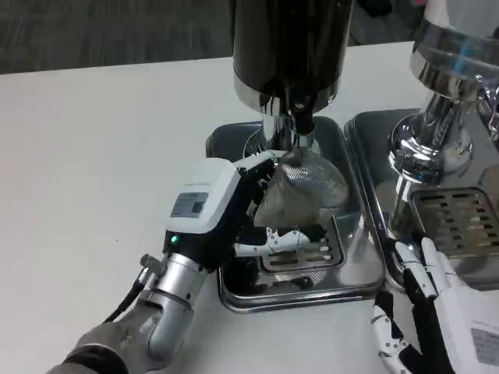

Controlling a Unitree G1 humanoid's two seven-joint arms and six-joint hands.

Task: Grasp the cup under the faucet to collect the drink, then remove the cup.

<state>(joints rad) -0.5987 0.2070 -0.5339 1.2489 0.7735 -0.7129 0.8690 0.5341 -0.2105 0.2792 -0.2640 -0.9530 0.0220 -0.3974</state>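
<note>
Dark carpet is showing beyond the far edge of the white surface (93, 132), which is carrying two steel drip trays side by side. On the nearer tray (234, 292) a black and chrome drink dispenser (288, 47) is standing, its faucet (302, 125) pointing straight down. The cup (300, 191), a clear, crinkled-looking one, is sitting tilted right beneath that faucet, above the slotted grate (312, 253). The left hand (234, 206) is reaching in from the lower left, its fingers (284, 236) wrapping around the cup from the near and far sides and grasping it. A green light is glowing on the black wrist part, and a small label with dark print is sitting on the hand's white back, though the writing is too blurred to read. A second dispenser (452, 86), chrome with a clear body, is standing on the right tray (374, 210). The right hand (437, 312) is resting at the lower right near the tray corner, fingers spread and holding nothing; it is also wearing a label I cannot read.
</note>
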